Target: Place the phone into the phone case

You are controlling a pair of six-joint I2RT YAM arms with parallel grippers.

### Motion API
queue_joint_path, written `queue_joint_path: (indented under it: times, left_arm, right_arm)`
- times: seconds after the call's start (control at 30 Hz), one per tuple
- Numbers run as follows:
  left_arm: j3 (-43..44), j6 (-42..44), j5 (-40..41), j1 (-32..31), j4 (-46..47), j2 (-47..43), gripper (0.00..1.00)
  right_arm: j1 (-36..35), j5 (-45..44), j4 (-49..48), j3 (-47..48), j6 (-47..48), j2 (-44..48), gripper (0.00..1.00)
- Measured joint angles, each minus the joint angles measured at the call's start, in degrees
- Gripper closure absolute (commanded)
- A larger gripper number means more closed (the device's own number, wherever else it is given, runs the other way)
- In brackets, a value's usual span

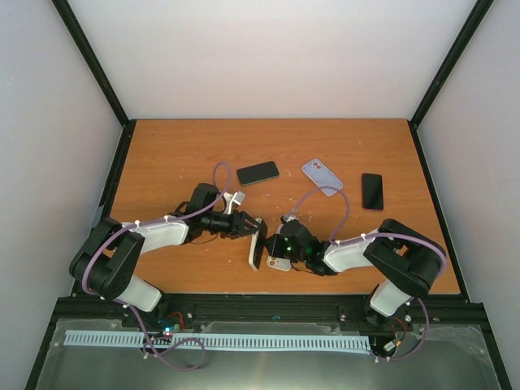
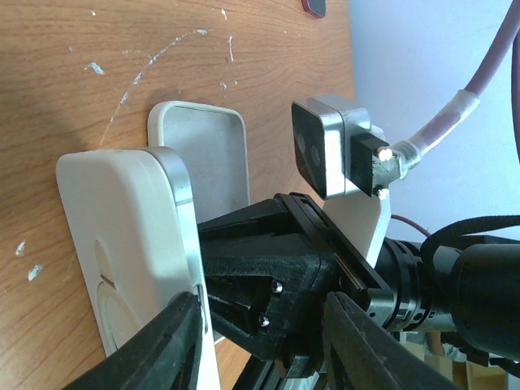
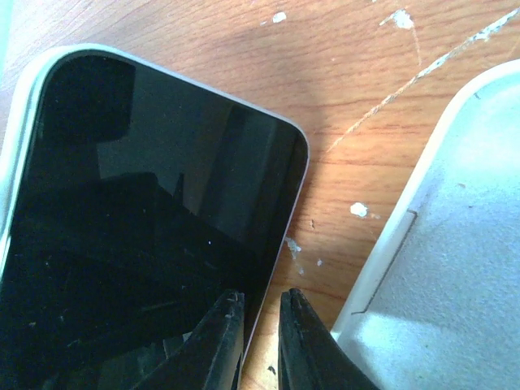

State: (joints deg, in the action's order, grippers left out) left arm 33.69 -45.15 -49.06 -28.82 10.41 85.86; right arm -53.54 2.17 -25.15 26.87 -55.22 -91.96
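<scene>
The left gripper [image 1: 248, 228] is part open at the white phone [image 1: 257, 244], which stands on edge beside the empty phone case [image 2: 210, 154], the right gripper [image 3: 258, 341] pinches the phone's rim with narrow jaws, and seating it in the case likely comes next.

The phone [image 1: 257, 243] stands on edge mid-worktop [image 1: 179, 146], phone case [image 1: 279, 262] just right of it; three more devices lie behind.
</scene>
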Motion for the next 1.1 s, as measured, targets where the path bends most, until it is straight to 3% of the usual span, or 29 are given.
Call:
queue_joint_path:
  times: [0.63,1.1]
  left_arm:
    - [-0.48,1.79,2.03,-0.07,-1.36,-1.84,0.51]
    - [-0.55,1.81,7.06,0.26,-4.63,-2.47,0.52]
  right_arm:
    - [0.00,0.20,0.09,0.42,0.07,-0.39,0.83]
    - [0.00,0.70,5.66,3.76,1.60,-0.79,0.82]
